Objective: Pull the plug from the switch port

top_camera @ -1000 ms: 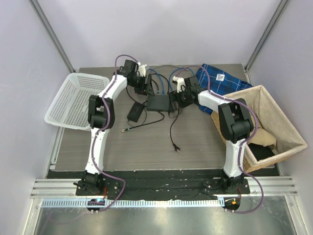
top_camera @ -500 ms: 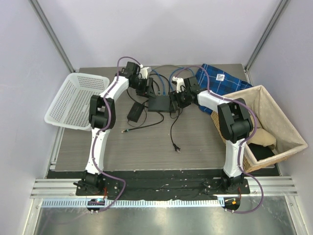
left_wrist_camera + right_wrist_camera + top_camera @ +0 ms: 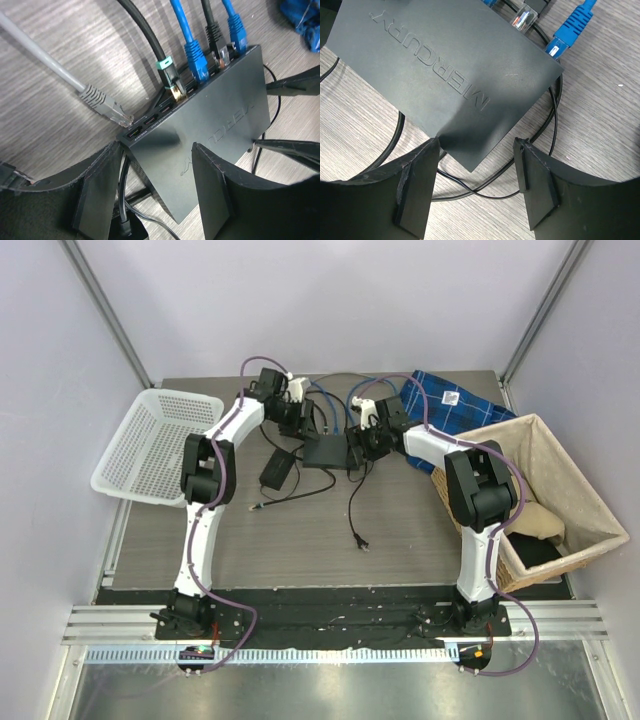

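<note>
The switch (image 3: 325, 451) is a flat dark grey box mid-table. In the left wrist view its port edge (image 3: 150, 121) faces up-left, with several plugs in it: a black cable with a gold plug (image 3: 173, 86), a blue plug (image 3: 196, 59), a black plug (image 3: 216, 44) and another blue plug (image 3: 235, 34). A grey plug (image 3: 108, 105) lies loose on the table beside empty ports. My left gripper (image 3: 156, 192) is open over the switch's left corner (image 3: 301, 420). My right gripper (image 3: 476, 187) is open astride the switch's (image 3: 445, 75) right corner (image 3: 357, 445).
A black power brick (image 3: 277, 469) with thin black cords lies left of the switch. A white plastic basket (image 3: 155, 445) stands at the left. A wicker basket (image 3: 530, 490) and a blue cloth (image 3: 445, 400) are at the right. Loose cords (image 3: 520, 170) run under the right gripper.
My left gripper has shifted a little. The right arm and the switch have barely moved.
</note>
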